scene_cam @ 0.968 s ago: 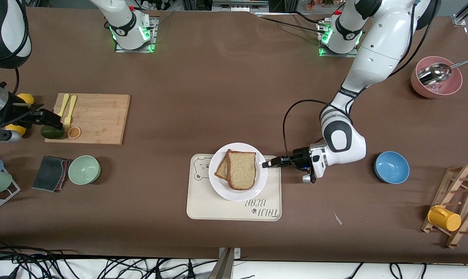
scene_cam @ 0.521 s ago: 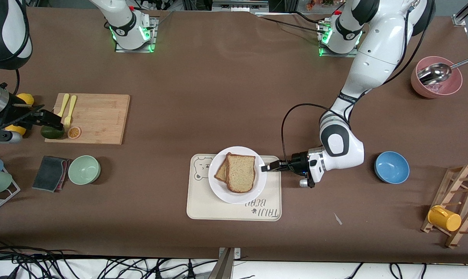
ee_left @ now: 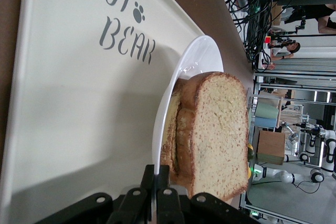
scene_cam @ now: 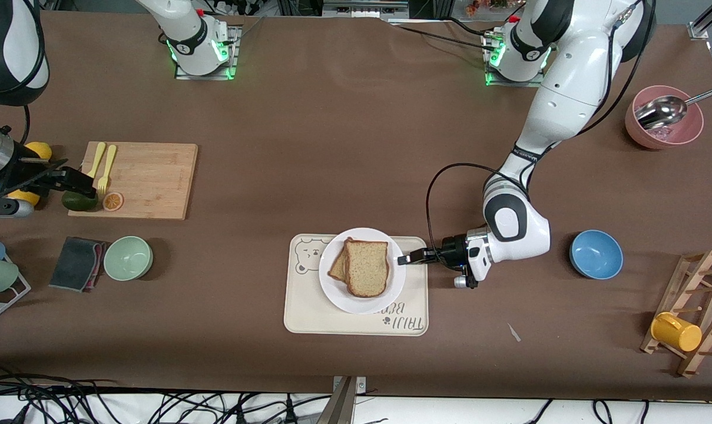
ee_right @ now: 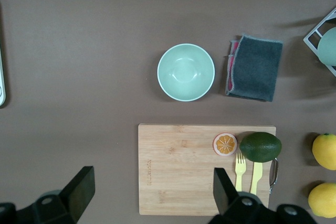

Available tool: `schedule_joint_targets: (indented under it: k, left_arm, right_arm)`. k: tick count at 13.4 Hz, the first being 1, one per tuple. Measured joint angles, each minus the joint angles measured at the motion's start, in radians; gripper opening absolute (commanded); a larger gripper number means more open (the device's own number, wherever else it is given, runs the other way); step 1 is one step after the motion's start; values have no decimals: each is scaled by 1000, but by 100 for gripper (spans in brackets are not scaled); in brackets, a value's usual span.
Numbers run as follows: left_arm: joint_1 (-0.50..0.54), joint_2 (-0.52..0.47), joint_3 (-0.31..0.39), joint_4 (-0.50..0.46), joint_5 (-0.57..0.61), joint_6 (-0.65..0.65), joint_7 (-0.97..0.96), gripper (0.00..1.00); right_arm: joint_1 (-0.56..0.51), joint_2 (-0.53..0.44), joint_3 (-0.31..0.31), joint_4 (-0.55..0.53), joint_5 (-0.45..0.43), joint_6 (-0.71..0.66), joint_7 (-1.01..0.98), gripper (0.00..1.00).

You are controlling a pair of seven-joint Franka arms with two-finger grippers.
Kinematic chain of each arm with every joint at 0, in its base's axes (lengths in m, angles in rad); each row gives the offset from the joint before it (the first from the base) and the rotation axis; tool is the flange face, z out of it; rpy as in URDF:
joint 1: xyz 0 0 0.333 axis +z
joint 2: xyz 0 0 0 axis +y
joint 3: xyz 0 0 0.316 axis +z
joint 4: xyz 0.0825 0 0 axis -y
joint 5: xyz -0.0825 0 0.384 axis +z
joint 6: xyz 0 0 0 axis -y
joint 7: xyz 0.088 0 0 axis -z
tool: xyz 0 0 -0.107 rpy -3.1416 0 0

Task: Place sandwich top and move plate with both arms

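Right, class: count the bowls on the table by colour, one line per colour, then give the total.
Green bowl: 1
Blue bowl: 1
Pink bowl: 1
Total: 3

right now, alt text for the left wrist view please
The left pincer is shut on the rim of a white plate holding a sandwich, its top bread slice facing the camera. The plate sits on a cream tray printed with "BEAR".

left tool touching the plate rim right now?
Touching. The left wrist view shows the left tool shut on the plate rim, the rim's edge running between its fingers. The front view agrees, with the tool tip at the rim over the tray.
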Motion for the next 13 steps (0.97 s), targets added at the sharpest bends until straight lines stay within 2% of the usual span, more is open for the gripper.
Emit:
schedule_joint_targets:
  k: [12,13]
  left_arm:
    - [-5,35,-12,21,0,50,-12,0]
    - [-5,35,-12,22,0,50,-12,2]
  right_arm:
    - [0,6,0,0,0,1,0,100]
    - [0,6,0,0,0,1,0,100]
